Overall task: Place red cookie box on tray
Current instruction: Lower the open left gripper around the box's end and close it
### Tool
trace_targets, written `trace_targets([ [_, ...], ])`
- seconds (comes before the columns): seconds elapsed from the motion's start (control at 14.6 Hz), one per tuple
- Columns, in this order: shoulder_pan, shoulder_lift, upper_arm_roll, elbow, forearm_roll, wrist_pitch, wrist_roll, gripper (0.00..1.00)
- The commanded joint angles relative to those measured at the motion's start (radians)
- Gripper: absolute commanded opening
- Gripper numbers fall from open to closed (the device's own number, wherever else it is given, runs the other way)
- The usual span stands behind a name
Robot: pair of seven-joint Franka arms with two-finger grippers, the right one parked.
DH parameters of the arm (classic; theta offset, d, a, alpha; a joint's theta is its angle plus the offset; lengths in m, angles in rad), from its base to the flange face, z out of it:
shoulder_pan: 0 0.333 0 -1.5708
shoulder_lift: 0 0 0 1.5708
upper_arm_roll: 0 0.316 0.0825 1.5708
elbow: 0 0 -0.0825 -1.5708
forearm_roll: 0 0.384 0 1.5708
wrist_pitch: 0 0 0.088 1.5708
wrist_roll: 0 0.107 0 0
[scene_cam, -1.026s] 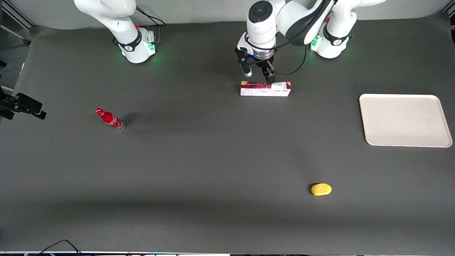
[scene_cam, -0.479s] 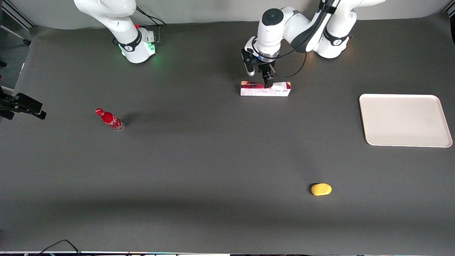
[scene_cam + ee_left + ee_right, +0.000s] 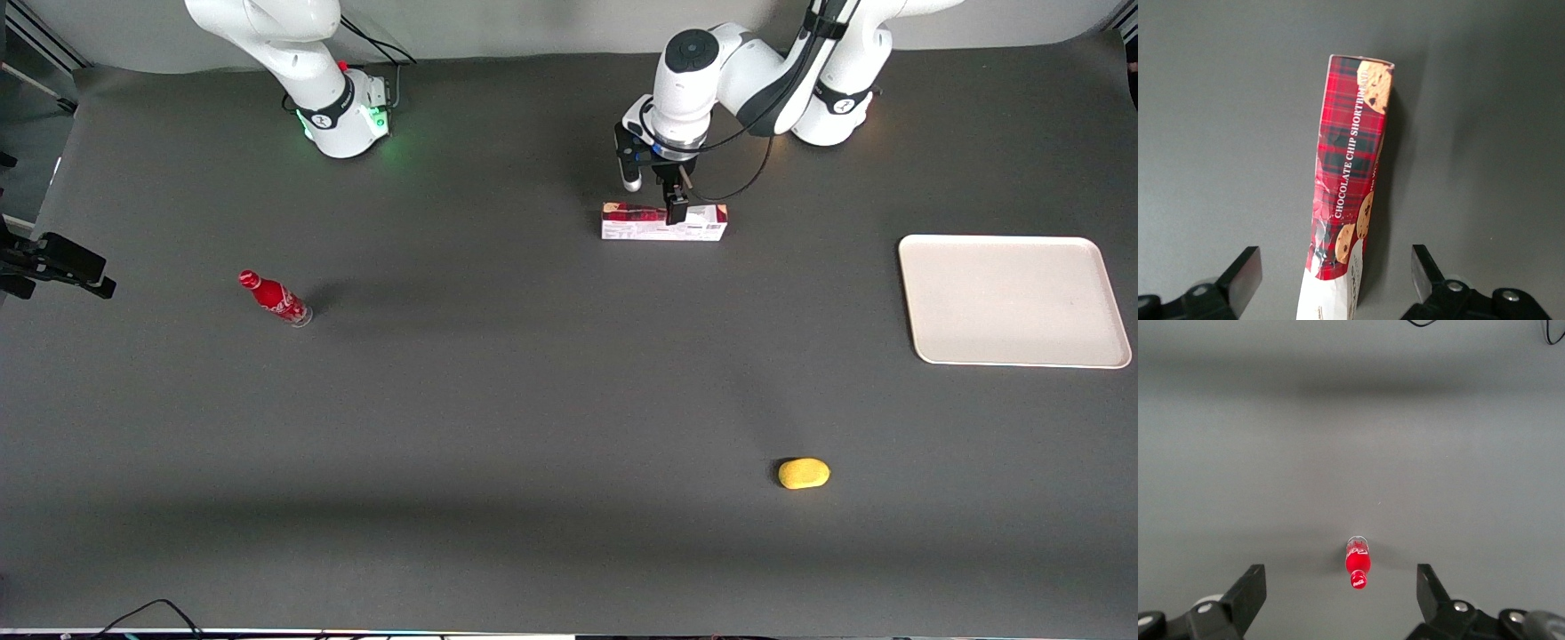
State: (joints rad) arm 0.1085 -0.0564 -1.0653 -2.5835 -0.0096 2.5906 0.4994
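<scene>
The red cookie box (image 3: 664, 222) stands on its long narrow edge on the dark table, white printed side facing the front camera. In the left wrist view the red cookie box (image 3: 1348, 173) shows red tartan with cookie pictures and a white end. My gripper (image 3: 676, 206) is above the box's middle. It is open, and the box is still below its fingers (image 3: 1241, 280). The cream-white tray (image 3: 1013, 300) lies bare toward the working arm's end of the table, nearer the front camera than the box.
A small red bottle (image 3: 276, 300) stands toward the parked arm's end; the right wrist view shows the same bottle (image 3: 1357, 569). A yellow lump (image 3: 804, 473) lies near the table's front, between box and tray sideways.
The gripper has come down toward the box, but its fingers are still above it. The box has not moved.
</scene>
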Motion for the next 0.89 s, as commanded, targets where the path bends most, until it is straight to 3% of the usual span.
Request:
trace_targets([
  [0.0,0.008,-0.022,-0.015,-0.018,-0.015,0.026,0.053,1.0],
  [0.82,0.022,0.072,-0.008,-0.017,0.025,0.052,0.045,1.0],
])
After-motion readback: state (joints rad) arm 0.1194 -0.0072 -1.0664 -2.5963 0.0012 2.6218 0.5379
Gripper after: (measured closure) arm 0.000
